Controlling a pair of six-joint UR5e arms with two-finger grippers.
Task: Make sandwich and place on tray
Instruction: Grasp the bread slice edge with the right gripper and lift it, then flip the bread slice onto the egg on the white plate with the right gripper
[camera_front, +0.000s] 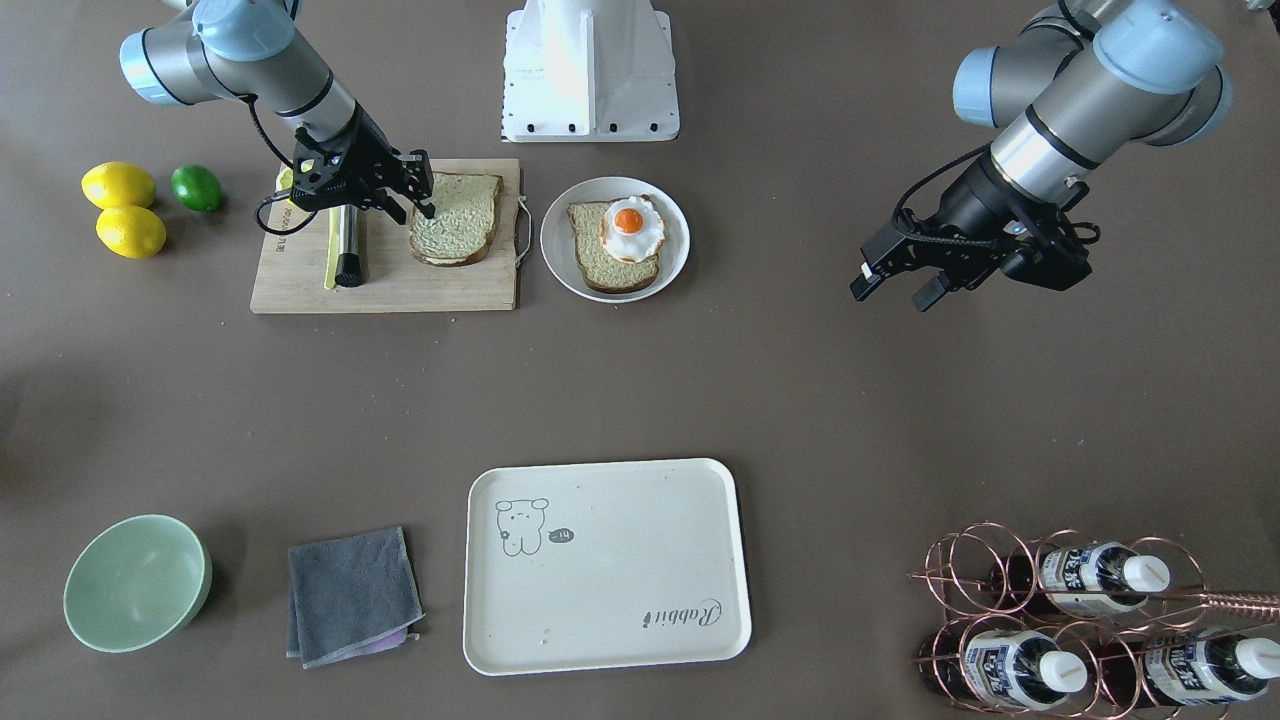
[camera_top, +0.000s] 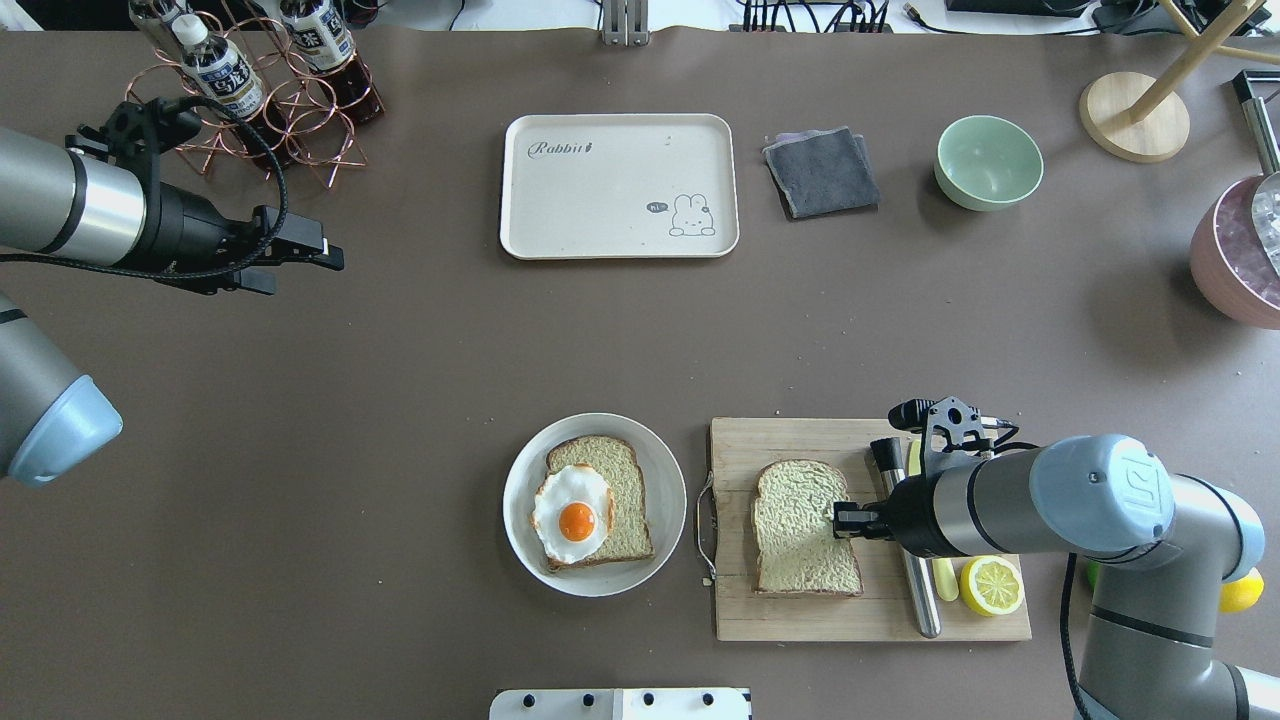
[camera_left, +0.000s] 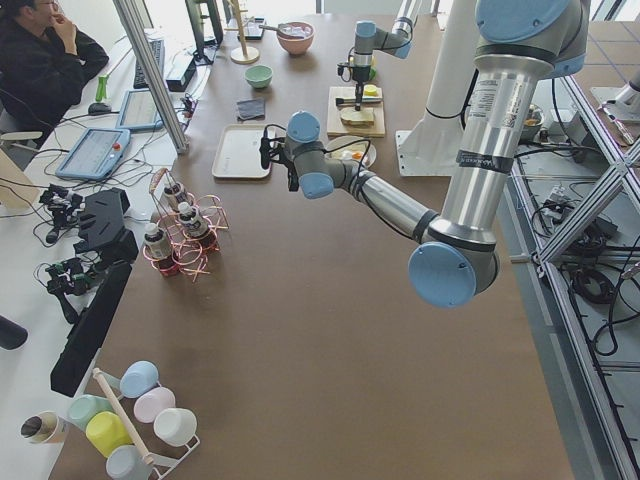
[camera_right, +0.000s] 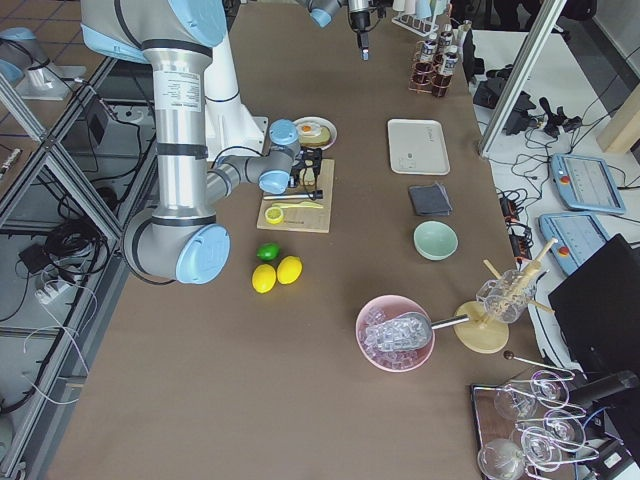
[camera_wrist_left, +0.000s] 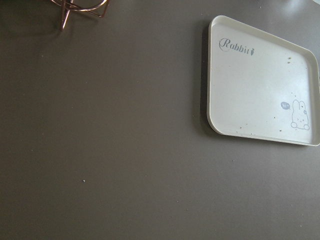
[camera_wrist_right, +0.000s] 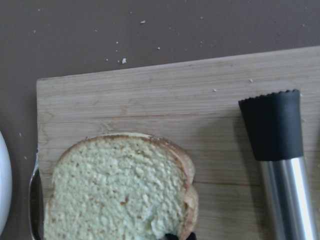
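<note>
Where the table lies nearest the robot's base, the right gripper (camera_front: 415, 210) is down at the board (camera_top: 790, 440). Its fingers are a little apart and seem to straddle the crust of the plain slice (camera_top: 805, 540) on the side away from the plate. They have most likely closed on it, and the slice lies flat. Just beside the board, the plate (camera_top: 665, 470) holds the other slice (camera_top: 625, 490) with the egg (camera_top: 572, 510) on top, so the sandwich looks one layer short. Fetching that top layer is, I judge, the step in hand. The next move calls for a firm hold on the crust, a clean lift, and a short carry to lay the slice squarely over the egg without nudging it. Farther out, the left gripper (camera_front: 890, 298) hangs wide open above the table, holding nothing. Farthest of all, the tray (camera_top: 600, 200) has nothing on it, and the finished stack must end there.
</note>
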